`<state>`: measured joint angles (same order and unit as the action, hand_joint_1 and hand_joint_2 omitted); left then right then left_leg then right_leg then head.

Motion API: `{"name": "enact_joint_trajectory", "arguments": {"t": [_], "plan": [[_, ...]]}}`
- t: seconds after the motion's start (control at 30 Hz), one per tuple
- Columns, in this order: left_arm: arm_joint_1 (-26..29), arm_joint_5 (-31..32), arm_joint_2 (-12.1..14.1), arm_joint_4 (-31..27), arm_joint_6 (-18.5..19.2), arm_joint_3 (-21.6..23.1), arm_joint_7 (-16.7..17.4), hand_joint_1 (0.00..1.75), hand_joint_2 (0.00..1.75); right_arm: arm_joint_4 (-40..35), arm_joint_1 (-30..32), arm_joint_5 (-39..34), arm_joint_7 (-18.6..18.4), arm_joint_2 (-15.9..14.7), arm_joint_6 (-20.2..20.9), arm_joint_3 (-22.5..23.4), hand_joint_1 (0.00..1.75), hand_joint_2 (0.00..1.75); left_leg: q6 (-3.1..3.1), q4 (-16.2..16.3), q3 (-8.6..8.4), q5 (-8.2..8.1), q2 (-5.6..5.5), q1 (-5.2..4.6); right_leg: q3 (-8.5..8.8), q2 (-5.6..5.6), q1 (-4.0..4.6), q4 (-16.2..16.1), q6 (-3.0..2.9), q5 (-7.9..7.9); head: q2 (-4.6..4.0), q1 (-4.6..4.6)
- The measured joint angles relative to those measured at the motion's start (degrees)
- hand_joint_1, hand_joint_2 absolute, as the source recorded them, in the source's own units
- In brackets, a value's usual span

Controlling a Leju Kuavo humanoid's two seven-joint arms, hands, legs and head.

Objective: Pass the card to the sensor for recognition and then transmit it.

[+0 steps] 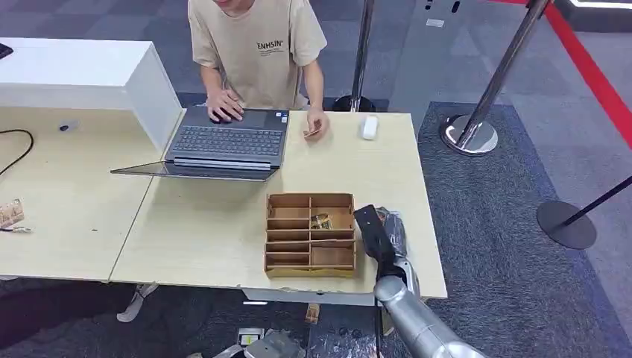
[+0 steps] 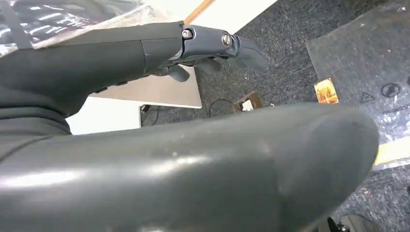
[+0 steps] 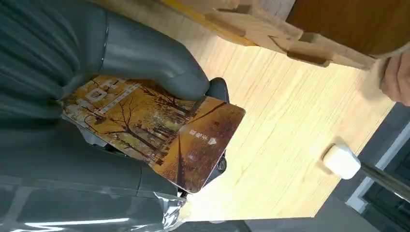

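Nearest the robot, the right hand [image 3: 96, 111] held the card [image 3: 154, 130], a golden picture card pinned flat between the thick thumb and the darker fingers [image 3: 217, 89] beneath it, with its far end sticking out past them. In the head view that hand [image 1: 378, 233] hovered over the right end of the counter [image 1: 201, 231], just beside the wooden tray [image 1: 310, 235], whose compartments held another small card [image 1: 321, 221]. So the pick-up looked done. What remained, as a judgement, was the swipe over the sensor and the handing on.

The left hand [image 2: 208, 48] hung low beside the counter's edge, over the grey floor [image 2: 290, 53]. Its fingers lay straight and loosely apart, with nothing between them. A stray card [image 2: 325, 91] lay on the floor below.

Farther off, the small white block [image 1: 369, 127] near the counter's far edge was probably the sensor, well apart from the held card. A person [image 1: 257, 45] sat behind the laptop [image 1: 227, 142], one hand on its keys and the other hand [image 1: 316, 125] holding something small and card-like, too small to be sure.

The head view hid the held card behind the right hand's dark back. The left wrist view was largely blocked by the hand's own thumb. The printing on the card could not be read.
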<state>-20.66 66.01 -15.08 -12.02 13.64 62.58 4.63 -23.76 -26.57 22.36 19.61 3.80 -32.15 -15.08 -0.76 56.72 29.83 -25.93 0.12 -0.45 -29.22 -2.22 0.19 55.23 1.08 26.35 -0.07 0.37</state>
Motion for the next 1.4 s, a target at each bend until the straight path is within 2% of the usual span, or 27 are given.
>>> {"name": "enact_joint_trajectory", "arguments": {"t": [0.9, 0.93, 0.97, 1.03, 1.07, 1.1, 1.17, 1.2, 1.3, 1.4], "plan": [[0.01, 0.02, 0.0, 0.0, -0.07, 0.0, -0.02, 0.0, 0.0, 0.74, -0.13, 0.0, 0.0, -0.33, -0.02, -0.87, 1.75, 1.75, -0.04, -0.01, -0.31, -0.05, 0.02, 0.06, 0.38, 0.01, 0.05, -0.13, 0.04, 0.02, 0.0, 0.0], [0.01, 0.04, 0.0, 0.0, -0.07, 0.0, -0.09, 0.0, 0.0, 0.74, -0.16, -0.24, 0.37, -0.33, -0.02, -0.92, 1.75, 1.75, -0.04, -0.02, -0.26, -0.05, 0.02, 0.06, 0.44, 0.01, 0.05, -0.12, 0.05, 0.01, 0.0, 0.0], [0.0, 0.48, 0.0, 0.0, 0.22, 0.0, -0.66, 0.0, 0.0, 0.63, -0.14, -2.74, 3.49, -0.2, 0.11, -0.94, 1.75, 1.75, -0.04, -0.02, -0.27, -0.04, 0.0, 0.07, 0.46, 0.0, 0.05, -0.11, 0.05, 0.01, 0.0, -0.02], [-0.05, 1.49, 0.0, 0.0, 1.5, 0.13, -2.14, 0.0, 0.0, -2.4, 0.41, -13.81, 13.57, -0.24, 1.2, -0.96, 1.75, 1.75, -0.03, -0.02, -0.05, -0.01, -0.03, 0.04, 0.25, 0.0, 0.03, -0.05, 0.03, -0.08, 0.0, 0.0], [-0.07, 1.77, 0.0, 0.0, 1.79, 0.22, -2.56, 0.0, 0.0, -3.37, 0.51, -16.54, 16.36, 0.02, 1.4, -1.05, 1.75, 1.75, -0.01, -0.02, 0.18, 0.04, -0.01, 0.0, 0.02, 0.03, 0.01, 0.03, 0.04, -0.17, 0.0, 0.04], [-0.11, 1.9, 0.0, 0.0, 1.95, 0.31, -2.76, 0.0, 0.0, -4.55, 0.08, -17.59, 17.53, 0.35, 1.68, -1.2, 1.75, 1.75, -0.01, -0.02, 0.34, 0.08, 0.1, -0.03, -0.21, 0.11, 0.0, 0.08, 0.01, -0.22, 0.0, -0.04], [-0.14, 2.08, 0.0, 0.0, 2.23, 0.42, -3.11, 0.0, 0.0, -7.05, -1.67, -17.14, 12.73, 0.7, 1.75, -2.03, 1.75, 1.75, -0.07, -0.02, 0.56, 0.21, 0.15, -0.05, -0.54, 0.13, -0.02, 0.09, 0.03, -0.26, 0.0, -0.04], [-0.15, 2.21, 0.0, 0.0, 2.25, 0.48, -3.24, 0.0, 0.0, -8.24, -2.25, -17.07, 11.85, 0.72, 1.75, -2.4, 1.75, 1.75, -0.06, -0.01, 0.63, 0.24, 0.07, -0.05, -0.6, 0.07, -0.01, 0.08, 0.03, -0.26, 0.0, 0.02], [-0.15, 2.25, 0.0, 0.0, 2.27, 0.57, -3.3, 0.0, 0.0, -10.32, -2.64, -17.79, 12.68, 0.81, 1.7, -2.64, 1.75, 1.75, -0.06, -0.01, 0.68, 0.24, -0.04, -0.04, -0.63, -0.02, -0.01, 0.09, 0.03, -0.24, 0.0, 0.0], [-0.21, 2.4, 0.0, 0.0, 2.27, 0.92, -3.35, 0.0, 0.0, -12.53, -2.57, -18.71, 15.11, 0.94, 1.57, -3.37, 1.75, 1.75, -0.05, -0.01, 0.84, 0.23, -0.02, -0.04, -0.83, 0.05, 0.0, 0.14, 0.03, -0.24, 0.0, -0.02]]}}
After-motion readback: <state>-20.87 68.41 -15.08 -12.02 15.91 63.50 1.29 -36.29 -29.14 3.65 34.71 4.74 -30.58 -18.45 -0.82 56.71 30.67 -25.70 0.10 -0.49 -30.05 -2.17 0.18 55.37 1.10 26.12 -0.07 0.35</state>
